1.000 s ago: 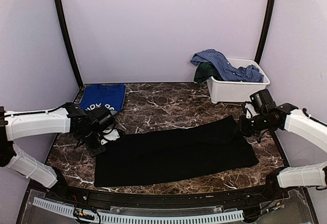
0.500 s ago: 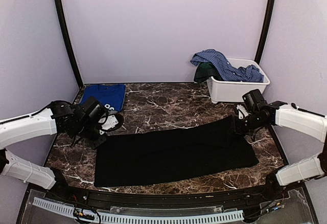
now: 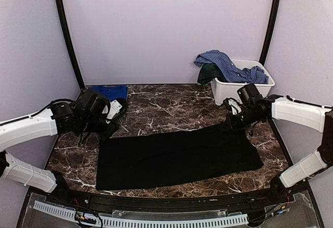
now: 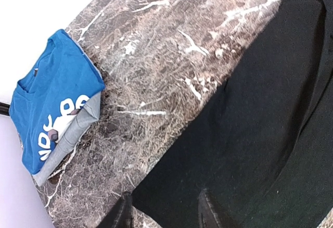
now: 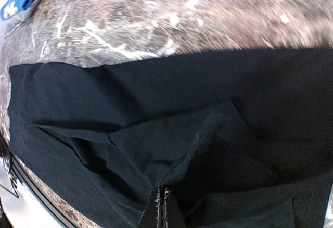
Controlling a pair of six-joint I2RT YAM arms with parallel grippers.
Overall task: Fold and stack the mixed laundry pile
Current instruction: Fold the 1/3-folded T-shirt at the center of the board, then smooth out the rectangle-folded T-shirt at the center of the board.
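Note:
The large black garment [image 3: 177,155] lies spread flat across the front of the table. My left gripper [image 3: 110,128] is open and raised over its far left corner; in the left wrist view [image 4: 164,201] one finger is over marble and the other over black cloth [image 4: 260,113]. My right gripper [image 3: 230,122] is shut on a raised fold of the black garment's far right corner [image 5: 203,129]. The folded royal-blue tee [image 4: 52,103] lies at the back left, partly hidden by my left arm in the top view [image 3: 112,91]. No red-orange piece is in view.
A white plastic bin [image 3: 242,90] stands at the back right, with the blue checked shirt [image 3: 225,64] and a dark green garment [image 3: 209,73] hanging over its rim. Bare marble [image 3: 171,108] lies between the tee and the bin.
My left gripper has moved back and right to the black garment's far left corner. My right gripper has moved left and away, dragging the far right corner inward.

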